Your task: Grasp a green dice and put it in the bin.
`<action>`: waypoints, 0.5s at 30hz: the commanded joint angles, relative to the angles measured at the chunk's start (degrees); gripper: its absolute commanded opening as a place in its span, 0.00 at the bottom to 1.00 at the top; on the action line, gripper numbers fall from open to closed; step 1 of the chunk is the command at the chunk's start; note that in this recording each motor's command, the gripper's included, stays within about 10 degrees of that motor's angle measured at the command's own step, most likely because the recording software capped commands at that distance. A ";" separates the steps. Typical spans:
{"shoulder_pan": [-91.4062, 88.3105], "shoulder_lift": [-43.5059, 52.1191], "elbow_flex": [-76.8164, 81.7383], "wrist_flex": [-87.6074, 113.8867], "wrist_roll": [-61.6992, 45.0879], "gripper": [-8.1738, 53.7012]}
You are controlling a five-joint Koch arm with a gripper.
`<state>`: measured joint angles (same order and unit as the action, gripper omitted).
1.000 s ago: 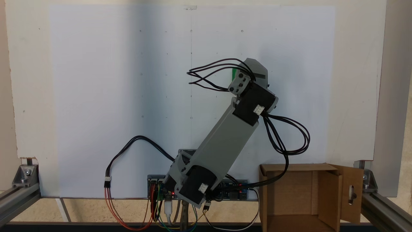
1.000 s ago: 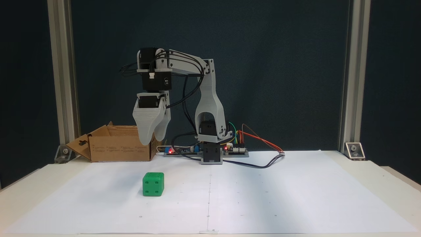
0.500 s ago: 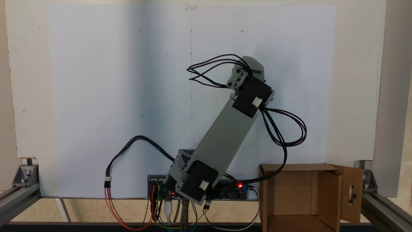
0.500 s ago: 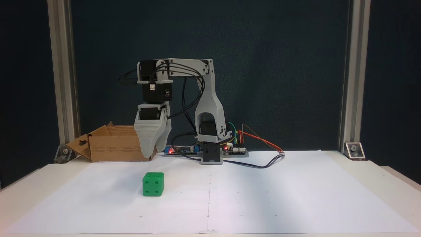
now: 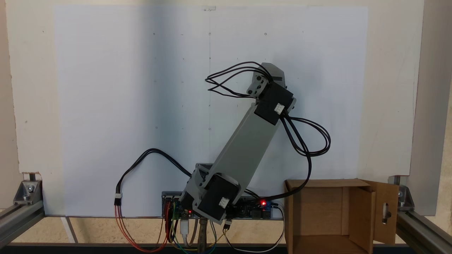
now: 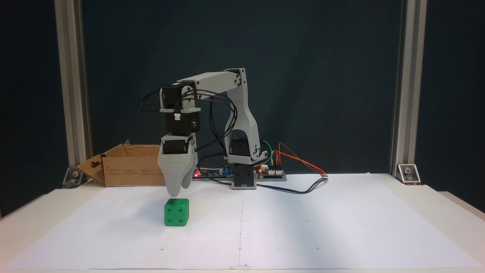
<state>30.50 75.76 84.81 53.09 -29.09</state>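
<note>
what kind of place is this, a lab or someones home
Probably a lab or maker-style test rig, not a living space: aluminium frame posts, a dark backdrop, marked white paper on the table, and bare circuit boards wired beside the arm's base.

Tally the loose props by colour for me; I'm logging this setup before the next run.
Green: 1, the green dice on the white paper, below the fingers.
Brown: 1, the bin, a cardboard box at the back, also seen open from above.
Total: 2
</note>
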 commanded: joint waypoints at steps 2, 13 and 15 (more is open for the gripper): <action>-0.09 -0.44 -0.79 -1.67 -3.96 0.84; 0.09 -2.90 1.23 -4.57 -3.96 0.83; 0.00 -3.60 2.02 -5.80 -3.96 0.83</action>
<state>30.67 71.63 87.45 48.16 -29.09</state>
